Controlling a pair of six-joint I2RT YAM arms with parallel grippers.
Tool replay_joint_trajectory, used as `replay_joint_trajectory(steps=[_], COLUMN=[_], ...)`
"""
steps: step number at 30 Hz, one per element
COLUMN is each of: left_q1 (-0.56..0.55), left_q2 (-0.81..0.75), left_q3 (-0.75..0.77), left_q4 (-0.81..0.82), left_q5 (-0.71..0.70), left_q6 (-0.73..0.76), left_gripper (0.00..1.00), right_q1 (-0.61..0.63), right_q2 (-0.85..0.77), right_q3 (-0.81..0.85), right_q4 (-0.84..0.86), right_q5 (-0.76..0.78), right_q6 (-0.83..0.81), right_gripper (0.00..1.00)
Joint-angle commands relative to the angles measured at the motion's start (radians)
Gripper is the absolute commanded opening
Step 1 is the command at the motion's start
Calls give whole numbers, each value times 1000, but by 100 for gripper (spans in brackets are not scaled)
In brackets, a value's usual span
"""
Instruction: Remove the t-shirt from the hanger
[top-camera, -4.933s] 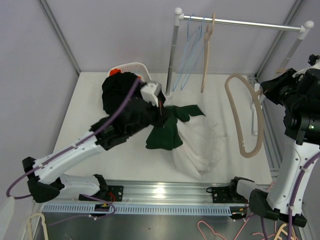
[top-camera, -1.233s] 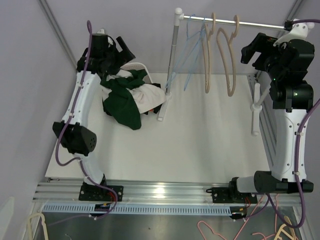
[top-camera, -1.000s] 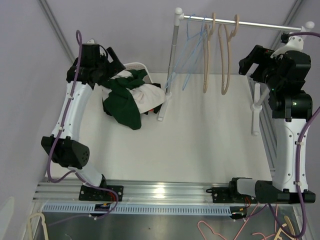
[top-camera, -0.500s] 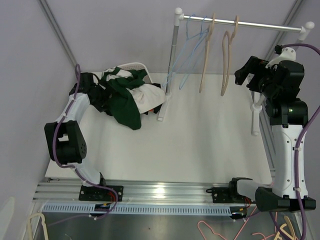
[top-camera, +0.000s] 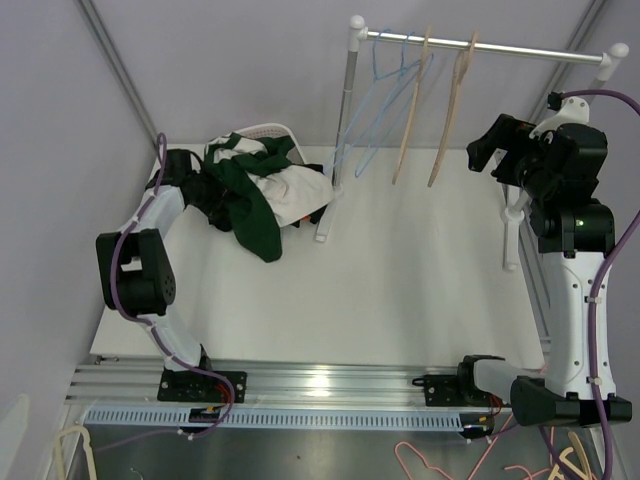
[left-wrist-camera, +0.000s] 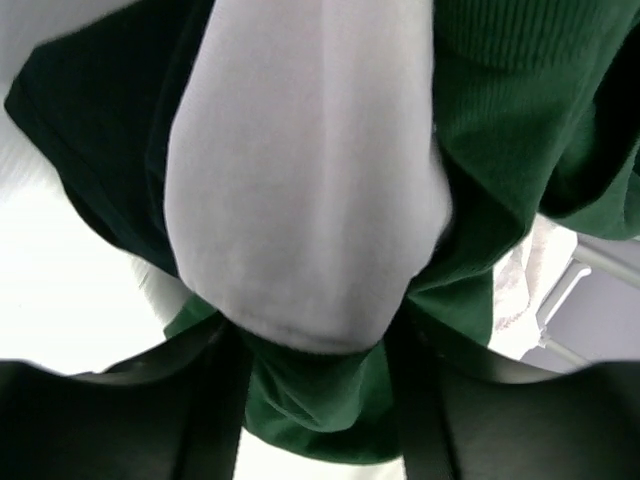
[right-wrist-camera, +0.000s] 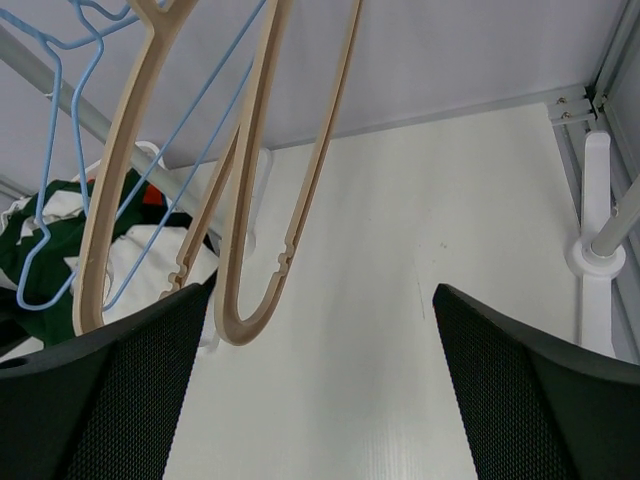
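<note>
Over at the far left corner of the surface (top-camera: 400, 290), the green and white t-shirt (top-camera: 256, 215) lies in a heap, spilling out of a white basket (top-camera: 272, 131) and down onto the surface. It hangs on no hanger. The left arm is folded back tight along the left edge, and the left gripper (top-camera: 203, 190) is pushed into the heap. In the left wrist view its fingers (left-wrist-camera: 215, 400) stand partway apart with green cloth bunched between them and white cloth bulging just above. I can't tell whether they are actually pinching it.

The right gripper (right-wrist-camera: 322, 300) is up high on the right, spread wide with nothing in it, facing two bare beige hangers (top-camera: 445, 120) on the rod (top-camera: 520, 47). They hang tilted, beside a few thin blue hangers (top-camera: 375, 100) near the left post (top-camera: 346, 110).

From the heap across to the rack's right foot (top-camera: 511, 215) the surface is bare white. The heap itself sits close against the left post's base and the back edge.
</note>
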Motion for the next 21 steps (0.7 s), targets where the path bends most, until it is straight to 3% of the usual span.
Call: replay_joint_trajectory(steps=[1,4,8,10,12,13,21], left_q1=[-13,-17,-19,-20,-23,-25,-37], left_q2=[-86,-129,-154,-159,-159,-146,-14], left_q3=[25,25,47,61,64,71,139], left_q4=[-26,-44,-59,-66,-55,-53,-89], left_q5=[-14,-22,-21,-13,-12,-5,13], left_q6=[-3,-3,-13,-13,-14,-13,9], left_gripper=[57,60,55,47,30,29,38], right_q1=[0,0,2,4,4,4,5], right_q2=[-9,-9,-9,-9,-9,-7,-6], right_q3=[3,-3,-9,-19,-26,-29,-34], right_q4=[43,48,51,55,58,62,66], right_q5=[-18,-24,-27,-32,-35,-37,-63], right_q6=[6,7,13,15,18,16,24], right_gripper=[99,100,99,99,99,99,99])
